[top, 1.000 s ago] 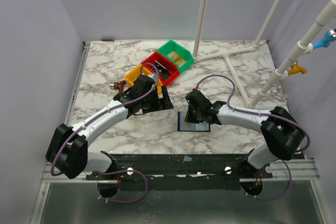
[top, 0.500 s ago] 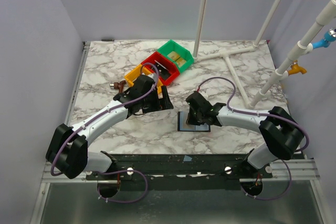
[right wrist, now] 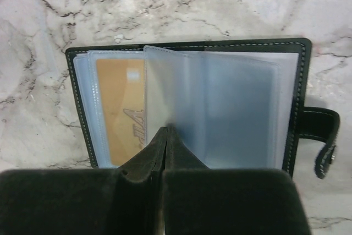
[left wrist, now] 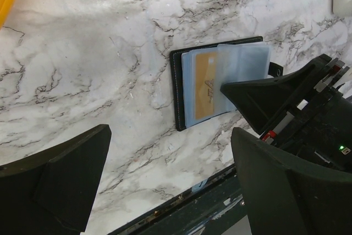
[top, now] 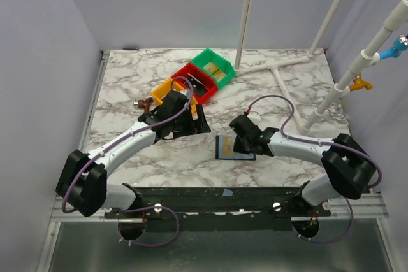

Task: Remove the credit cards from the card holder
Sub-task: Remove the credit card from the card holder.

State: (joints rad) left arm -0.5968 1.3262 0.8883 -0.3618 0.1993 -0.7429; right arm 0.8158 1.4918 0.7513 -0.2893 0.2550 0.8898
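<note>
The black card holder [top: 231, 148] lies open on the marble table, near the front. It also shows in the left wrist view [left wrist: 181, 89] and the right wrist view [right wrist: 187, 45]. A tan-gold credit card [right wrist: 118, 111] sits in a clear sleeve on its left side, also visible in the left wrist view [left wrist: 203, 86]. The pale card is hidden. My right gripper [right wrist: 166, 131] is shut, its tips at the left edge of a clear sleeve page [right wrist: 220, 108]. My left gripper [left wrist: 170, 191] is open and empty, hovering to the left of the holder [top: 185, 122].
Yellow [top: 167, 87], red [top: 196, 81] and green [top: 215, 67] bins stand in a row behind the left gripper. White pipes [top: 284, 84] lie and rise at the back right. The black front rail [left wrist: 220, 202] runs just near the holder.
My right gripper has drawn back to the right, uncovering the holder's left side with the tan-gold card. The left arm has not moved.
</note>
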